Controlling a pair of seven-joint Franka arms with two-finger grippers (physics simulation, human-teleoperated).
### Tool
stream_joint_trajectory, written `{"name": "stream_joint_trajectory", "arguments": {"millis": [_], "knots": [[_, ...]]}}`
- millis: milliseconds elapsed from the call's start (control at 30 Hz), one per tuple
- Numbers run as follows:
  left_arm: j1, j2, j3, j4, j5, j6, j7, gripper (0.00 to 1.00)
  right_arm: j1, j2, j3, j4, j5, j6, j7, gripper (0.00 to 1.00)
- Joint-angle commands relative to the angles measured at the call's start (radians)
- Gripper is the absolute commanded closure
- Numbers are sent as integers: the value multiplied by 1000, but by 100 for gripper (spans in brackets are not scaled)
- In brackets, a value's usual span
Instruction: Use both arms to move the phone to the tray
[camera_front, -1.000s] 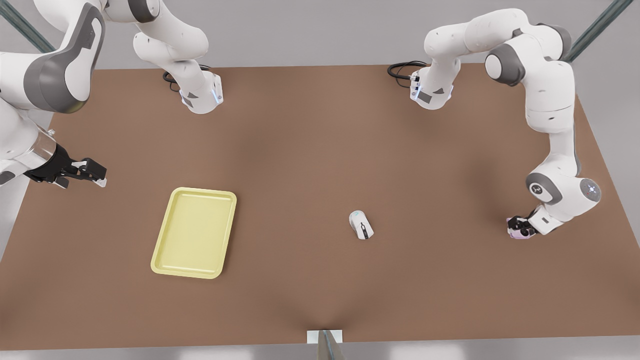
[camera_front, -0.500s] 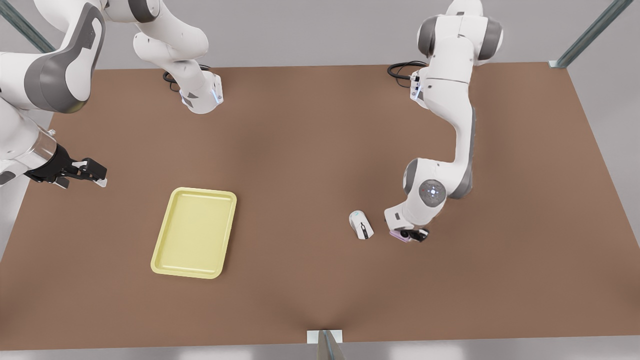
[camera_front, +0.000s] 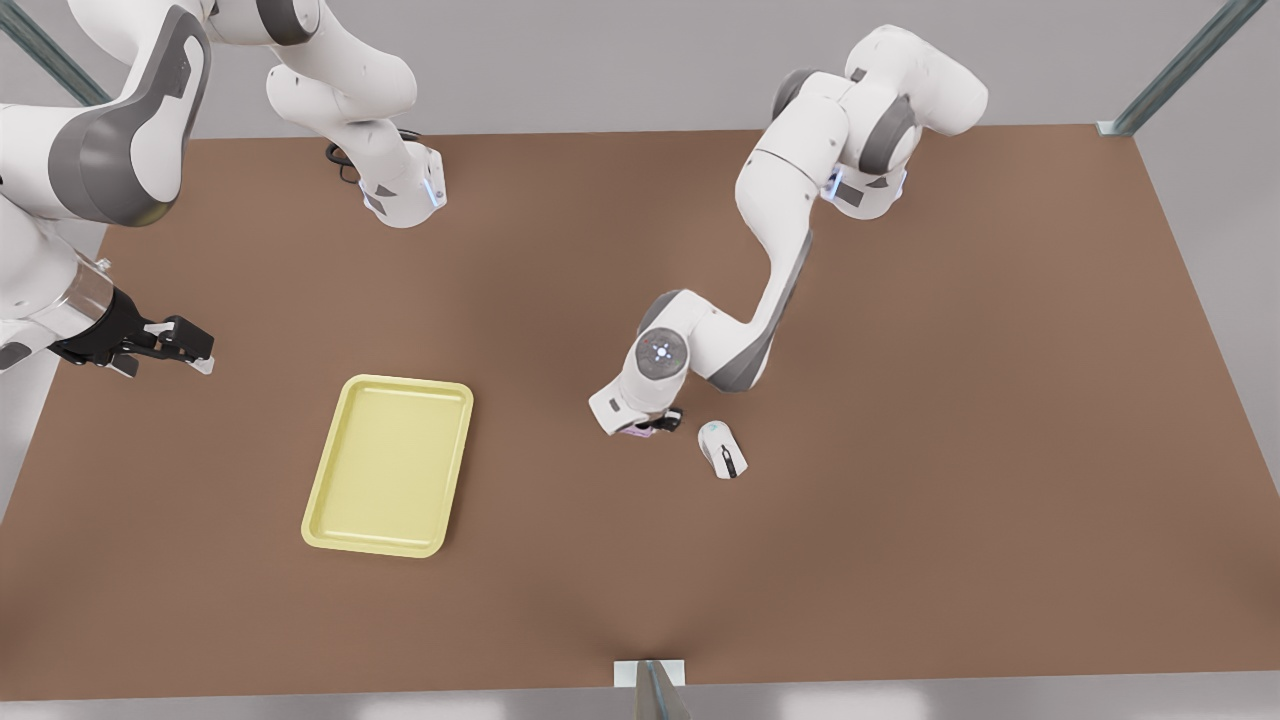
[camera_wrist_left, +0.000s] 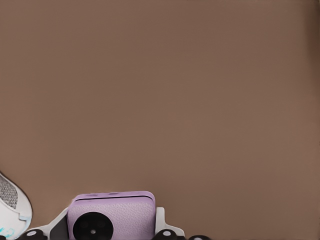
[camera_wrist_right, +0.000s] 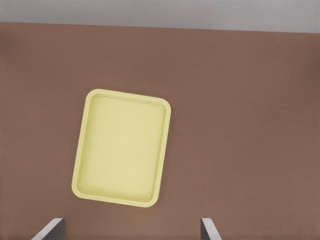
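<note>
The counter (camera_front: 900, 560) looks matt brown and smooth. The tray (camera_front: 388, 465) reads as smooth pale-yellow plastic with a soft sheen. The phone (camera_wrist_left: 112, 215) shows a fine leather-like grain in lilac pink. The mouse (camera_front: 722, 448) is smooth white plastic. The arms' shells look glossy white

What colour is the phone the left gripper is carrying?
Pale lilac-pink, with a black camera circle: the small, nearly square folded phone shows best in the left wrist view.
</note>
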Motion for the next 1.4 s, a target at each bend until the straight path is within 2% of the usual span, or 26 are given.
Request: {"name": "stream_joint_trajectory", "arguments": {"millis": [0, 300, 567, 600, 667, 767, 833, 933, 1033, 1100, 1233, 1300, 1367], "knots": [[-11, 44, -2, 41, 0, 17, -760, 21, 0, -1, -1, 0, 1, 0, 0, 0], [-37, 104, -2, 39, 20, 69, -662, 20, 9, 25, 7, -9, 8, -7, 0, 0], [-55, 99, -3, 27, 78, 61, -182, 20, 104, 42, 22, -12, 14, -37, 1, 0], [-54, 101, -3, 26, 78, 61, -121, 18, 140, 63, 22, -9, 7, -36, 1, 0], [-54, 104, -3, 26, 77, 67, -76, 0, 176, 79, 27, -6, 24, -34, 58, 0], [-54, 96, -3, 26, 69, 58, -85, 0, 244, 126, 27, -9, 62, -19, 204, 0], [-40, 30, 6, 26, 69, -58, -78, 0, 249, 157, 25, -27, 88, 36, 224, 0], [107, -112, 20, 24, 71, -281, -3, 0, 308, 158, 25, -78, 88, 115, 290, 0], [156, -286, 138, 26, 69, -408, 1, 0, 394, 175, 22, -72, 88, 130, 371, 0], [290, -371, 156, 26, -8, -554, 175, 0, 440, 209, 22, -65, 93, 150, 438, 0], [294, -445, 279, 26, -6, -663, 313, 0, 540, 350, 22, 31, 119, 245, 725, 0], [294, -445, 281, 26, -6, -673, 312, 0, 558, 442, 22, 132, 149, 254, 871, 0], [294, -445, 281, 26, -6, -673, 312, 0, 569, 482, 27, 157, 149, 283, 948, 0]]}}
